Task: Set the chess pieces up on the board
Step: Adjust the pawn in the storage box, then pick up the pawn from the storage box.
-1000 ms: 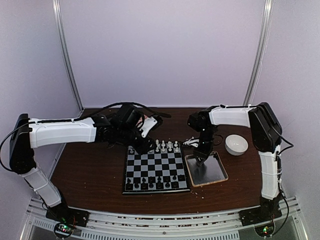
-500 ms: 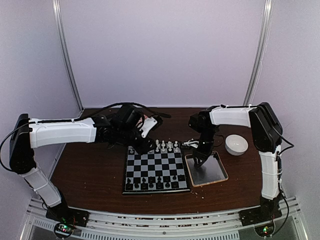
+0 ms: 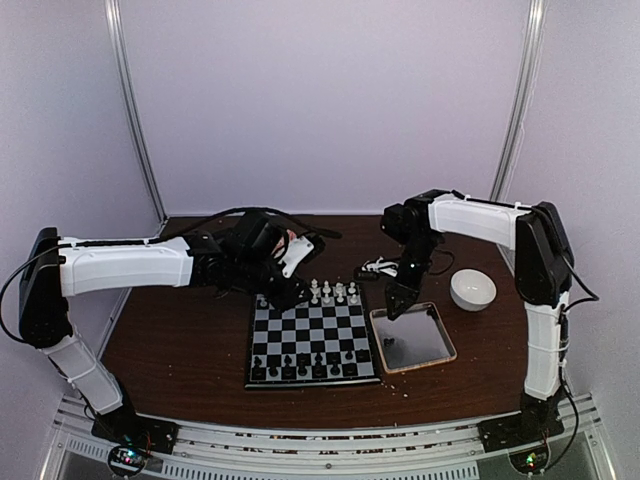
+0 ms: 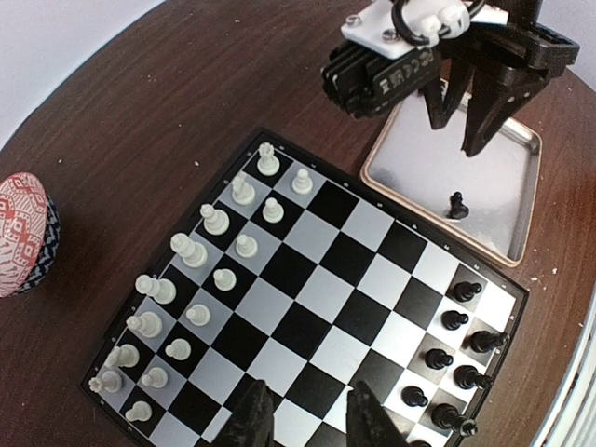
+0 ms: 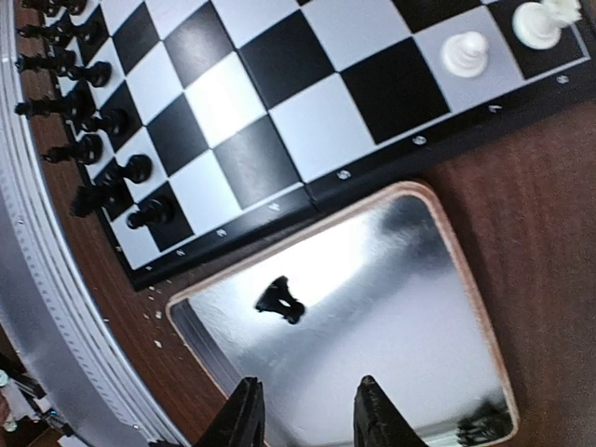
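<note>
Judging by its size, the lone black piece (image 5: 280, 300) will be very light, hard and smooth. It is likely to skid on polished metal or flip out of a crooked pinch. The safest hold looks to be low across its body, one jaw on each side, closed gently. Whether it stands or lies on its side cannot be told.

The piece rests on the bare floor of the tray (image 5: 400, 307), left of centre in the right wrist view and apart from every wall. The right gripper (image 5: 307, 414) hangs above the tray with its jaws a little way apart and nothing between them. Its tips show at the bottom edge of that frame. The piece sits above them and slightly left of the gap, so it is near the jaws but not yet between them.

The board (image 3: 312, 340) lies on the bench just left of the tray in the top view. White pieces (image 4: 214, 219) fill two rows along its far edge. Black pieces (image 4: 456, 377) cluster at the lower right of the left wrist view, and that side looks incomplete.

The left gripper (image 4: 307, 424) hovers over the board's upper left corner in the top view. Its jaws are slightly parted and hold nothing, with only chequered squares showing between them.
</note>
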{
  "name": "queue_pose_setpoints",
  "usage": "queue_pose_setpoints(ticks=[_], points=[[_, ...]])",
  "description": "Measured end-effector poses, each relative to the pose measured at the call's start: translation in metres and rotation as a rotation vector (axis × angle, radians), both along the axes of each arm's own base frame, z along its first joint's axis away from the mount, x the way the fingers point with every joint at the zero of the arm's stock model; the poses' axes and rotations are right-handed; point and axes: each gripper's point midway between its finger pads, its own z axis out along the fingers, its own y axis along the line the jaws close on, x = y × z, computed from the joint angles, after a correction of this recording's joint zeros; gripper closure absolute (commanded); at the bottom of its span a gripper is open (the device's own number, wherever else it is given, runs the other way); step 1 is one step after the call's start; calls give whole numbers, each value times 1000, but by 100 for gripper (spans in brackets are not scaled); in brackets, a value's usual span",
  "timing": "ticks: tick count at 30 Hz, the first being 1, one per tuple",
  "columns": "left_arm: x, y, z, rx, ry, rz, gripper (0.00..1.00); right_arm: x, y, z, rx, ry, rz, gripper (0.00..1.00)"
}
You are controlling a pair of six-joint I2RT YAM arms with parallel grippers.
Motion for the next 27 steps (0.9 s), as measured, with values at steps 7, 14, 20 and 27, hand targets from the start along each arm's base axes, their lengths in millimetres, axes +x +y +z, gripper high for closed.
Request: queue_pose_setpoints(ticks=[7,14,20,27], points=[[0,0,0,-2,3,6,72,10,-26,-21,-133,-100,-50,63],[0,0,0,-2,4,5,72,-6,-42,-41,-186,-16,-143,61],[0,0,0,-2,5,5,72,-6,-44,-44,-176,21,-191,60],[0,0,-4,4,9,5,72,-11,-45,-53,-181,70,-185,64]])
